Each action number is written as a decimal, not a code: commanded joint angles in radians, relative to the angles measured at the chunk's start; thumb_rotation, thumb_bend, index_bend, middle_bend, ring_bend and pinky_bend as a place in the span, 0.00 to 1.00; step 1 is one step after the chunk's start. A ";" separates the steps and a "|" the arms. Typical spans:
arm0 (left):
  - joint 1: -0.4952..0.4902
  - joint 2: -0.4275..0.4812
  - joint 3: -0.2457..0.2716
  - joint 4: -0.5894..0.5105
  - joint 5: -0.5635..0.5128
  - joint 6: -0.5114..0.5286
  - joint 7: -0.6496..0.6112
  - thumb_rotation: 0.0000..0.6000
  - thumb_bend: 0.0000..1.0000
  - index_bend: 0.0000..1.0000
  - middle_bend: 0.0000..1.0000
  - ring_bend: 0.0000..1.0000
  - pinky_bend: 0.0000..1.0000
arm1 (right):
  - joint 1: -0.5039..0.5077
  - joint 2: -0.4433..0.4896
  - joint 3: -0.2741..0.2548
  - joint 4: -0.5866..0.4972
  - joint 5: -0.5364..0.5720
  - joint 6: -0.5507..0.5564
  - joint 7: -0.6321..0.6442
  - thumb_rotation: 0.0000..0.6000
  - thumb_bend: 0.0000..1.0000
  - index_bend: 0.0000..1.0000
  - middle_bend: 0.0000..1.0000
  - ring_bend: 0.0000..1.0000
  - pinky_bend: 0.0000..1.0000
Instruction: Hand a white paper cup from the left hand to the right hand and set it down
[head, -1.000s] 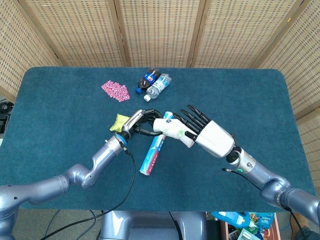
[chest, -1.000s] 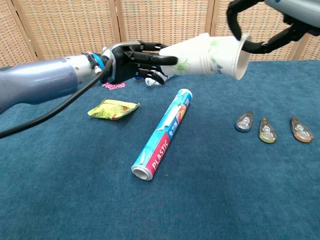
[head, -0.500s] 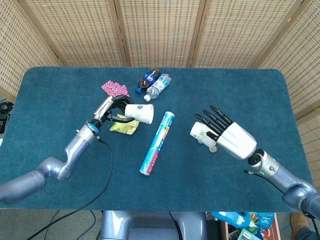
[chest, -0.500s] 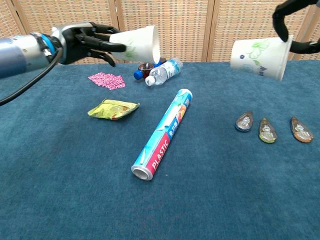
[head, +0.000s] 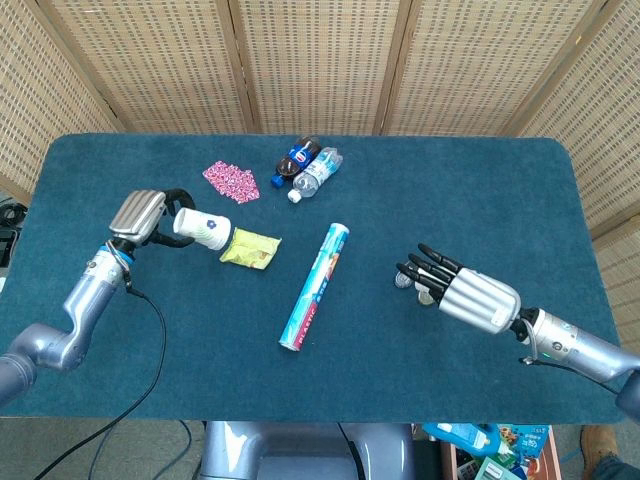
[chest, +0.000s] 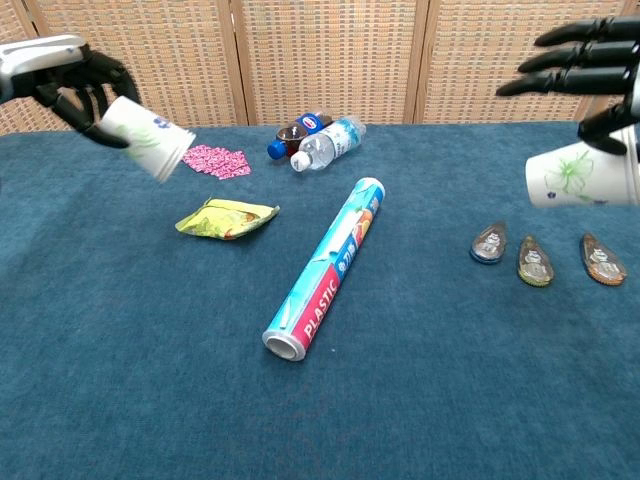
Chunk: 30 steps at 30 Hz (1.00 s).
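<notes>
The right hand holds a white paper cup on its side above the table while the left hand grips another; light and crushable, it probably wants gentle sidewall pressure.

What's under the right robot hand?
A white paper cup, lying sideways in the right robot hand, shows in the chest view. Three small correction tapes lie on the table below it. The head view hides the cup.
</notes>
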<state>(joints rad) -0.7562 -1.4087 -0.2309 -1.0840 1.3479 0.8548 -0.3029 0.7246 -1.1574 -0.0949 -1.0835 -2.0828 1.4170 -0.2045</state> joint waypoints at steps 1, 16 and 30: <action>0.055 0.026 0.040 -0.039 -0.092 0.027 0.257 1.00 0.19 0.49 0.52 0.49 0.47 | 0.047 0.040 -0.028 -0.066 -0.042 -0.104 -0.078 1.00 0.60 0.67 0.11 0.09 0.04; 0.079 -0.037 0.076 -0.004 -0.132 0.032 0.370 1.00 0.19 0.38 0.32 0.34 0.43 | 0.147 0.046 -0.036 -0.166 -0.065 -0.383 -0.241 1.00 0.48 0.48 0.11 0.11 0.05; 0.090 0.053 0.073 -0.136 -0.110 0.032 0.317 1.00 0.19 0.00 0.00 0.00 0.15 | 0.047 0.015 0.058 -0.137 0.039 -0.182 -0.283 1.00 0.00 0.13 0.06 0.11 0.05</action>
<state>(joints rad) -0.6719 -1.3690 -0.1540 -1.2034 1.2297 0.8726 0.0251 0.7990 -1.1406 -0.0568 -1.2202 -2.0684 1.1883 -0.4984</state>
